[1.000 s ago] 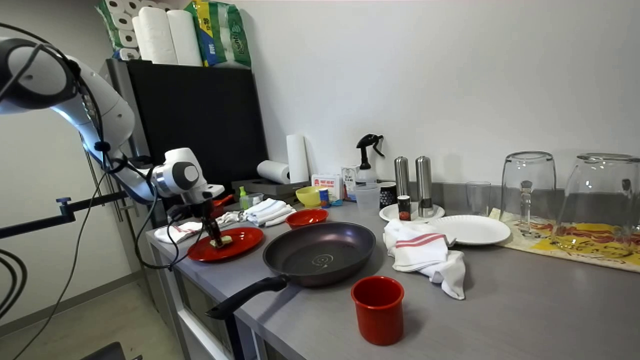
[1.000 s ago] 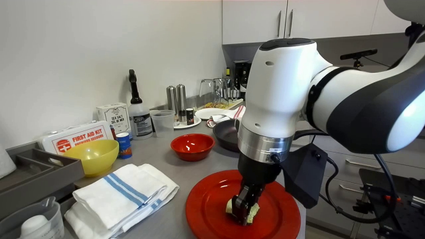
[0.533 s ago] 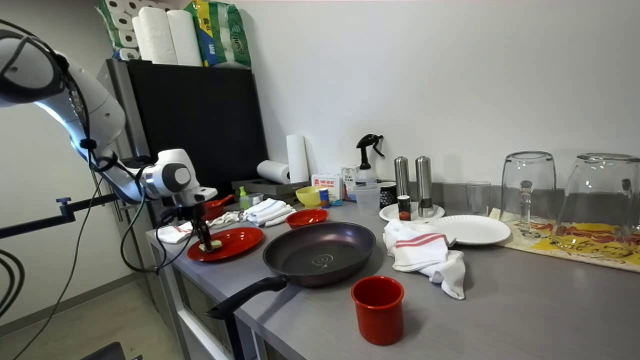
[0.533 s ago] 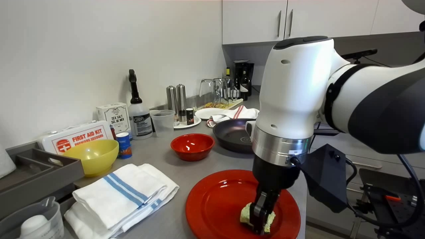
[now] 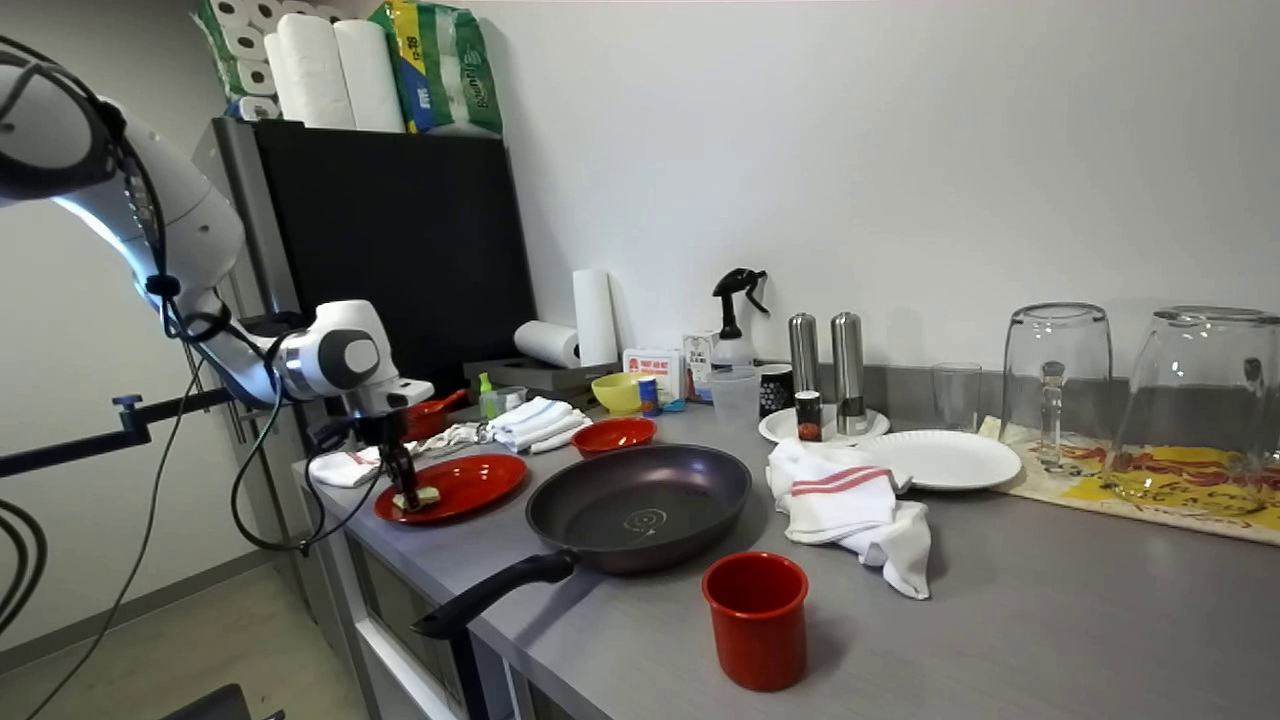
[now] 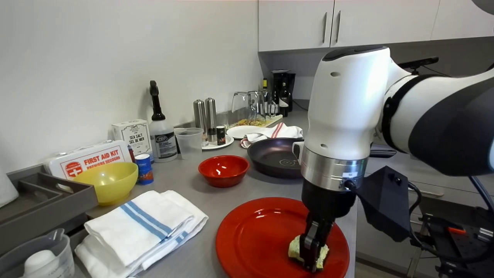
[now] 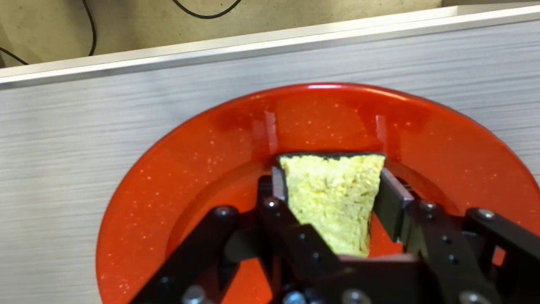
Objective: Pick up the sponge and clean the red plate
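- Grey counter (image 5: 1040,620) extends beneath the gripper (image 7: 336,198) and well past it; across from it rises a pale wall (image 6: 96,58).
- Pointing down, the gripper pinches the sponge (image 7: 333,194), its fingers (image 7: 278,184) on opposite sides of the yellowish block.
- Right under the gripper is the plate (image 7: 168,177), red and glossy; the sponge is off-centre, toward the rim nearer the counter's front edge.
- Whether the sponge touches the plate or sits just above, I cannot tell.
- Near the plate and the gripper lie folded white towels (image 6: 139,227) with blue stripes.
- Farther from the gripper stand a small red bowl (image 6: 224,173) and a black pan (image 5: 640,500), its handle (image 5: 500,595) jutting past the counter's edge.
- Past the pan, well apart from the gripper, are an upright red cup (image 5: 755,620) and a crumpled red-striped cloth (image 5: 855,500).
- Beyond the towels, toward the wall: a yellow bowl (image 6: 112,185), a first aid kit (image 6: 92,156) and a spray bottle (image 6: 166,144).
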Controlling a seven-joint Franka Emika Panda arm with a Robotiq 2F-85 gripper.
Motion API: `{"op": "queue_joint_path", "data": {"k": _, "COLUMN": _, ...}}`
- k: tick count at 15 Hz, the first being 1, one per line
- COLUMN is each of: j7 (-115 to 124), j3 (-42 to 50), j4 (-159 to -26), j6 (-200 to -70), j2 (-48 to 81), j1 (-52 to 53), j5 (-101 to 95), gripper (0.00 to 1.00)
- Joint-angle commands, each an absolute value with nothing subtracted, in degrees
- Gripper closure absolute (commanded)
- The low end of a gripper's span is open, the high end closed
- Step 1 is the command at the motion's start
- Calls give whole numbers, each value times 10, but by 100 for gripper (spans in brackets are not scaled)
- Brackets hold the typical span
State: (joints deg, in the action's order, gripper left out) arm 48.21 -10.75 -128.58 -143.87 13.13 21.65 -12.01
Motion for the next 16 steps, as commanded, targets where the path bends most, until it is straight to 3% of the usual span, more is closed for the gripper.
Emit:
{"op": "queue_joint_path", "data": {"k": 1, "j7": 497, "j3": -92, "j4": -1301, "j6": -1458, "j2": 127, "j1": 213, "j5": -138, "gripper": 73}}
{"op": "queue_joint_path", "data": {"k": 11, "j7": 660, "j3": -29, "j4": -1287, "j6": -1469, "j2": 140, "j1": 226, "j5": -405, "gripper": 73}}
{"op": "queue_joint_path", "data": {"k": 16, "j7": 604, "j3": -71, "j4": -1291, "j6": -1478, "j2": 141, "j1": 195, "j5": -310, "gripper": 73}}
